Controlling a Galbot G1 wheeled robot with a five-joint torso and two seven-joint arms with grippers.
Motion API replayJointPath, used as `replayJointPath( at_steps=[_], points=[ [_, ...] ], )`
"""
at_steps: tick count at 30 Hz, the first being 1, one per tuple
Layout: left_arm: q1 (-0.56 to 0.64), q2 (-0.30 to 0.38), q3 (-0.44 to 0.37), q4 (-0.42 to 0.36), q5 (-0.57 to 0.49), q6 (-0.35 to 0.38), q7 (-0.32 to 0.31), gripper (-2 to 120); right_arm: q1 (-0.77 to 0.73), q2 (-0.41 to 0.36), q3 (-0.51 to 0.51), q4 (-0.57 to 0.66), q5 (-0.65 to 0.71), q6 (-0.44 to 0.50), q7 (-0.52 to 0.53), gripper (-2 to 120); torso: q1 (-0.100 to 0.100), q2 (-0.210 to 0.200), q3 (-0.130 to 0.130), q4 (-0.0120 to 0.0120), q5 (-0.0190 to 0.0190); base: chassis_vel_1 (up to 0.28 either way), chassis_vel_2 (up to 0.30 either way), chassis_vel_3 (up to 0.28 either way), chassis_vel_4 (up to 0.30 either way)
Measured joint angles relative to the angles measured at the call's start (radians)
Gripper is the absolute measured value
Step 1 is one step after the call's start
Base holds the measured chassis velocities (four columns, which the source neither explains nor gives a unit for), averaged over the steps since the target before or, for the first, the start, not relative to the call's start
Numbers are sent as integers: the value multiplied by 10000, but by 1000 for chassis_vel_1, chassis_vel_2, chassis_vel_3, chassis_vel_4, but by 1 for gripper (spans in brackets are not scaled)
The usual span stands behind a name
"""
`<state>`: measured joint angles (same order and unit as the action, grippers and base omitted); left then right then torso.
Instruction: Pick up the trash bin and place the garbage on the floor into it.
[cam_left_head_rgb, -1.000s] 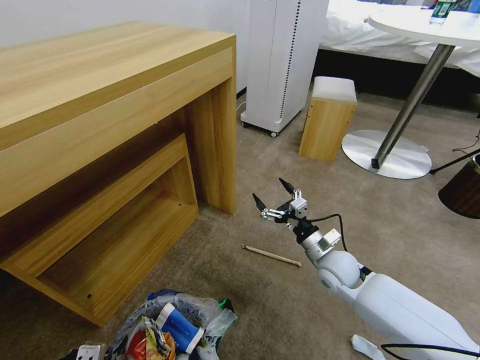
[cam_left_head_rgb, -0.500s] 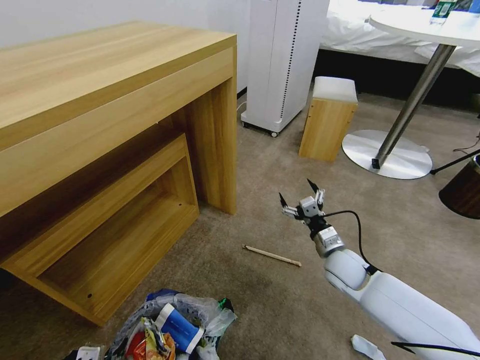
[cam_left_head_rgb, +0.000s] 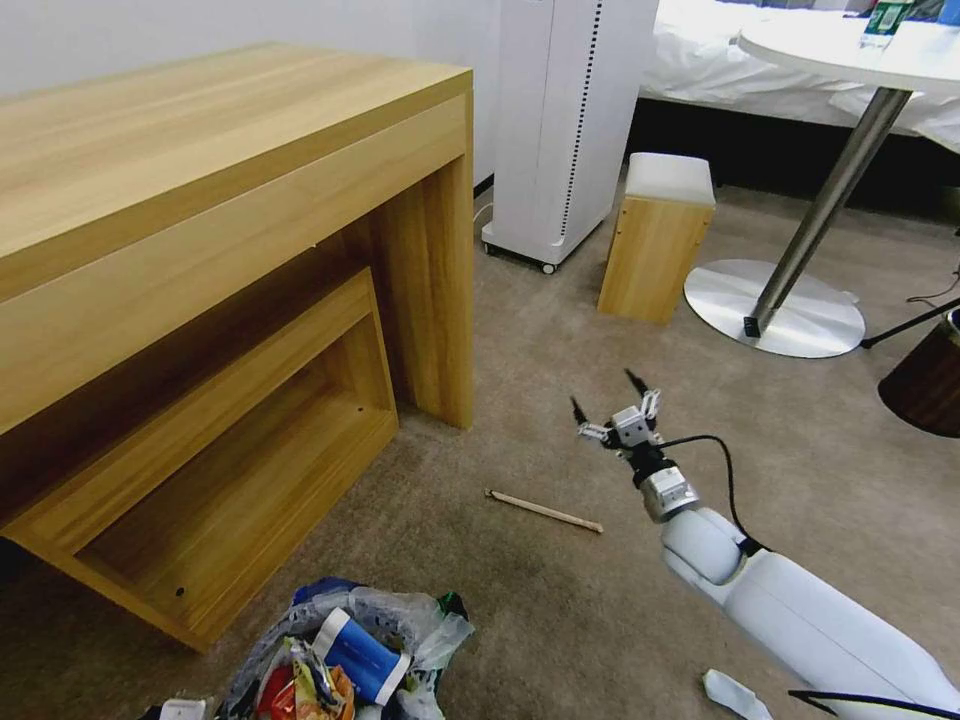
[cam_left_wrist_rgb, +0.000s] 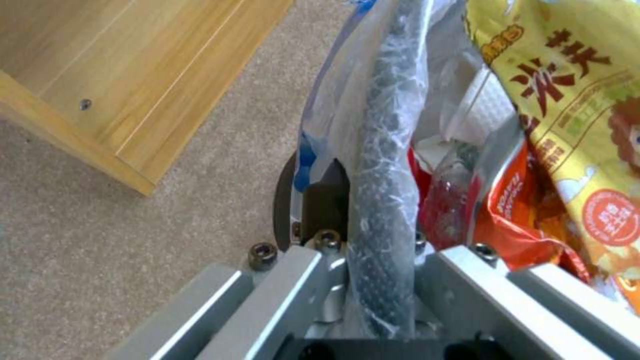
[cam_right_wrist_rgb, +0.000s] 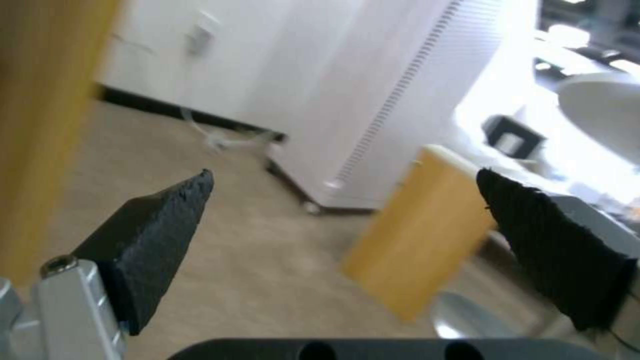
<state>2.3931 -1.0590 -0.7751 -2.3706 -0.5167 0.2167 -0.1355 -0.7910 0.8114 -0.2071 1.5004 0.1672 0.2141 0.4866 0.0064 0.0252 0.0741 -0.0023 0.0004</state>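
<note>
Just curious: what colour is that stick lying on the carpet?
The stick is light tan wood, clearest in the head view.

light: bright, even | glare: blown-out white in right wrist view, motion-blurred | head view: edges bowed

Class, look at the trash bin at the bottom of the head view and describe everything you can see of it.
The trash bin is small and round, with a dark rim under a crinkly see-through plastic bag. It sits at the lower edge of the head view, by the wooden shelf. Inside are colourful wrappers and a blue-and-white carton. The left gripper is clamped on its bagged rim, one finger outside and one inside.
</note>
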Motion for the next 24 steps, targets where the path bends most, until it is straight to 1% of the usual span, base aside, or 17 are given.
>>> replayJointPath(
  at_steps=[1, 3, 6, 8, 9, 11, 12, 14, 15, 16, 17, 18, 19, 20, 21, 22, 24],
  points=[
    [0, 0, 0, 0, 0, 0, 0, 0, 0, 0, 0, 0, 0, 0, 0, 100, 0, 0, 0, 0, 0, 0, 0, 0, 0],
    [-23, 62, 2, 4, -26, -4, -31, 0, 143, -77, 174, -455, -486, -106, 63, 100, 0, 0, 0, 1, -6, 0, 0, 0, 0],
    [-35, 81, 18, 12, -39, -28, -42, 0, 231, -43, 541, -1121, -1190, -33, -116, 100, 0, 0, 1, 1, 1, 0, 0, 0, 0],
    [-36, 71, 54, 17, -34, -46, -42, 0, 312, -75, 803, -1331, -1719, 108, -203, 100, 1, 0, 0, 0, 1, 0, 0, 0, 0],
    [-36, 71, 54, 17, -34, -46, -42, 0, 312, -75, 803, -1331, -1719, 108, -203, 100, 1, 0, 0, 0, 1, 0, 0, 0, 0],
    [-52, 58, 102, 64, -5, -64, -74, 0, 451, -410, 1053, -1299, -2641, -25, -656, 100, 0, 0, 0, 3, 1, 0, 0, 0, 0],
    [-52, 58, 102, 64, -5, -64, -74, 0, 451, -410, 1053, -1299, -2641, -25, -656, 100, 0, 0, 0, 3, 1, 0, 0, 0, 0],
    [-41, 38, 112, 106, 34, -92, -75, 0, 808, -922, 996, -1393, -3764, -210, -895, 100, 0, 0, -1, 1, -5, 0, 0, 0, 0],
    [-25, 32, 114, 106, 42, -100, -76, 0, 934, -1089, 912, -1496, -4073, -256, -976, 100, 0, 0, 0, 3, -4, 0, 0, 0, 0],
    [-15, 32, 116, 113, 56, -110, -76, 0, 1081, -1312, 881, -1702, -4473, -205, -1385, 100, 0, 0, 0, 3, -1, 0, 0, 0, 0],
    [-15, 32, 116, 113, 56, -110, -76, 0, 1081, -1312, 881, -1702, -4473, -205, -1385, 100, 0, 0, 0, 3, -1, 0, 0, 0, 0],
    [-14, 29, 127, 114, 59, -118, -80, 0, 1142, -1645, 823, -1757, -4439, -306, -2062, 100, 0, 0, 0, 4, 1, 0, 0, 0, 0],
    [-15, 28, 134, 115, 62, -123, -85, 0, 1141, -1915, 712, -1733, -3872, -496, -2601, 100, 0, 0, 0, 5, -3, 0, 0, 0, 0],
    [-13, 24, 145, 115, 60, -124, -102, 0, 1130, -2375, 379, -1541, -2539, -900, -3468, 100, 1, 0, 0, 1, -4, 0, 0, 0, 0],
    [-13, 24, 145, 115, 60, -124, -102, 0, 1130, -2375, 379, -1541, -2539, -900, -3468, 100, 1, 0, 0, 1, -4, 0, 0, 0, 0],
    [-14, 22, 146, 127, 58, -129, -106, 0, 1099, -2815, -41, -1319, -1207, -1279, -4280, 100, 0, 0, -1, 2, -3, 0, 0, 0, 0],
    [-6, 15, 147, 145, 51, -148, -107, 0, 856, -3412, -676, -947, 1076, -1272, -5664, 100, 0, 0, 0, -2, -5, 0, 0, 0, 0]
  ],
)
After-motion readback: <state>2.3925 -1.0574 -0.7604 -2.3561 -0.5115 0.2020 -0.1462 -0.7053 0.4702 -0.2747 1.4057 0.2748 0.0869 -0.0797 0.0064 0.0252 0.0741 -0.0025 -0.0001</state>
